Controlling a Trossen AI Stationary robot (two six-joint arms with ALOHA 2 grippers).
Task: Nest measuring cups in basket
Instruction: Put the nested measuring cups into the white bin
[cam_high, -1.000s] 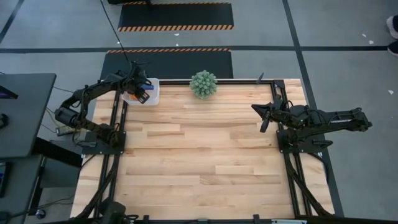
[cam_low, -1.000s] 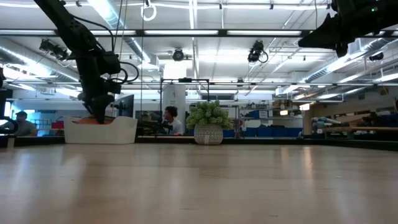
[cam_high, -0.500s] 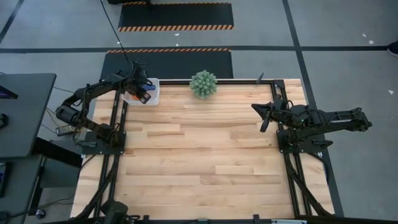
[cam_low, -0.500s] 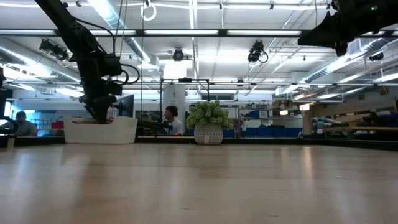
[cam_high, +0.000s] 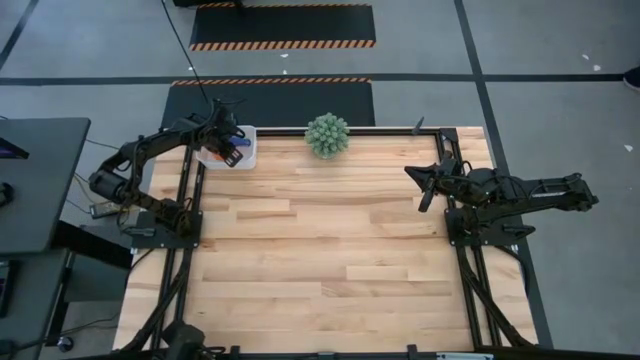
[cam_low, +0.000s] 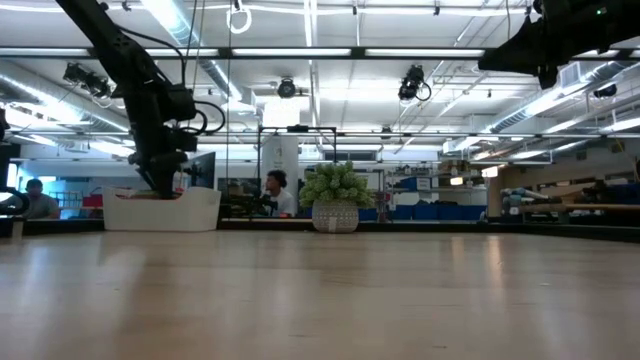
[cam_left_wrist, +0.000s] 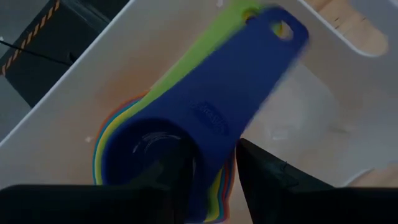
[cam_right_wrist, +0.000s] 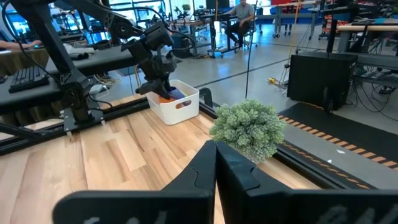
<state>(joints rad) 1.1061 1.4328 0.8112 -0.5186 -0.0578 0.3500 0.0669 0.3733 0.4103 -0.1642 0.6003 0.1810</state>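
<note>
Up at the far left corner of the worktop sits the white basket, with the left gripper reaching down into it. Through the left wrist view you can see the measuring cups already stacked inside: a blue cup on top, green, yellow, orange and red rims peeking out around it. There's some raised lettering on the blue handle, but it's too blurry to read, so no brand from me. The lower part of the stack is cut off behind the dark fingers.

As for the jaws: the left ones are partly spread, straddling the blue cup where bowl meets handle, one finger on each side. I honestly can't tell whether they're pinching it or just sitting around it.

From table height the basket's wall hides the cups almost completely.

Right gripper hangs over by the right edge, well apart from everything, jaws pressed together and holding nothing. A green spiky plant sits at the far edge, middle.
</note>
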